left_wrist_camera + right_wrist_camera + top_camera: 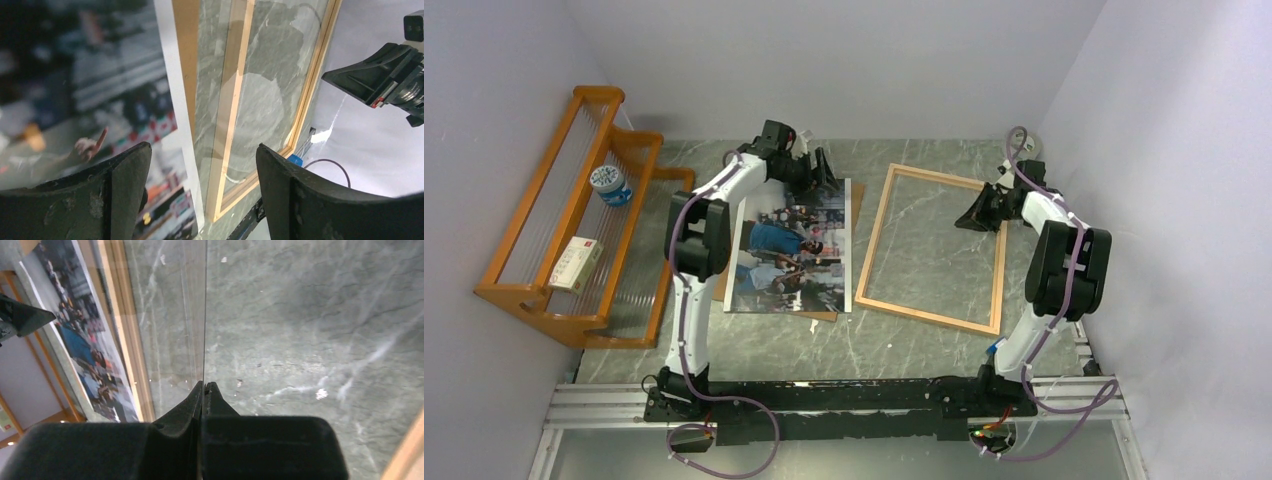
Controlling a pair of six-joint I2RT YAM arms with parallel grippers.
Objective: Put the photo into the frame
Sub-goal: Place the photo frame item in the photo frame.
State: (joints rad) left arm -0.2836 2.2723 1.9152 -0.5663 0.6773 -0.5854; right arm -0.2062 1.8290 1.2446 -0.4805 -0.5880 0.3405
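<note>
My left gripper (200,150) hangs with jaws wide open astride the border of the large glossy street-scene photo (794,245). The thin light-wood rectangular frame (874,235) lies just beyond those jaws, beneath my right gripper (205,385), whose jaws are shut, and I fear pinching here creases the limp print or snags the brown backing board (187,50) underneath.

The photo (75,85) blurred and cut off in the left wrist view; brown board (823,316) mostly under it

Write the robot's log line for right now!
photo: outside frame | left gripper: open over photo's edge | right gripper: shut
</note>
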